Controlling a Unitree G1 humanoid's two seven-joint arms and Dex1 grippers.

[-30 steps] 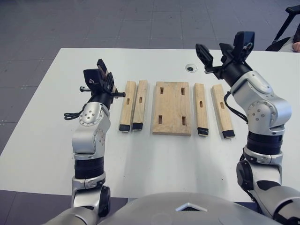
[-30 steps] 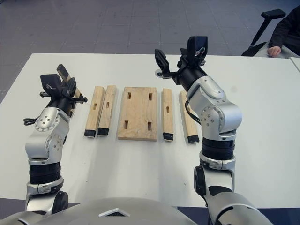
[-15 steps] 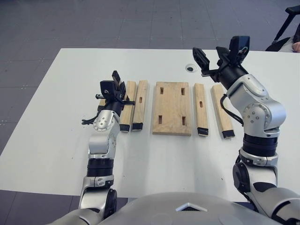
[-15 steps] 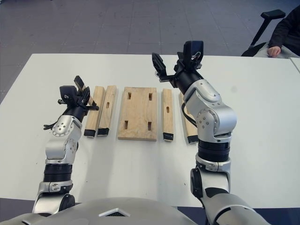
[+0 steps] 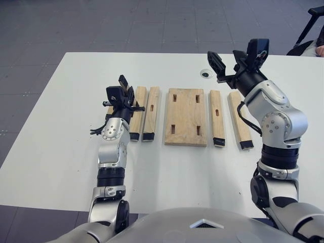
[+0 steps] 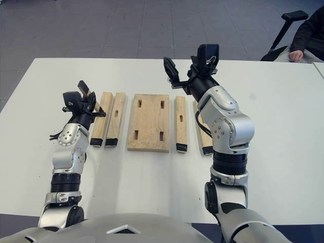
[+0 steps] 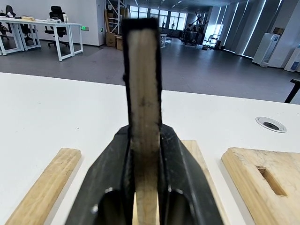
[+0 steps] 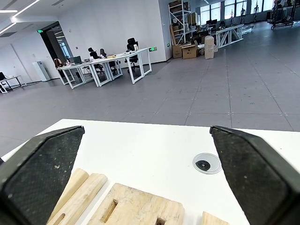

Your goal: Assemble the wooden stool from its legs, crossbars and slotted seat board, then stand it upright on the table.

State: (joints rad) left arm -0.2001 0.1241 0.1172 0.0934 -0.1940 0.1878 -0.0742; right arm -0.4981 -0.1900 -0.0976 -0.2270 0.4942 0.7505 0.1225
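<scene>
My L gripper (image 5: pixel 124 90) is clamped tight on a thin wood slat, prob. a crossbar (image 7: pixel 143 93), held on edge betw. the fingers, low over the table (image 5: pixel 61 152) and just outside the L-side legs (image 5: pixel 137 114). Those 2 legs lie flat, side by side, a narrow gap betw. them, black-capped ends toward me. A separate wood strip (image 7: pixel 42 192) lies flat on the table next to that gripper. The slotted seat board (image 5: pixel 185 117) lies flat mid-table, 4 slots up. The R-side legs (image 5: pixel 216 117) lie flat just beyond it, a small gap betw. them. My R gripper (image 5: pixel 236 56) is up off the table over the far ends of those legs, fingers spread wide, nothing in them. A cable grommet (image 5: pixel 206 73) sits in the table behind the board.
</scene>
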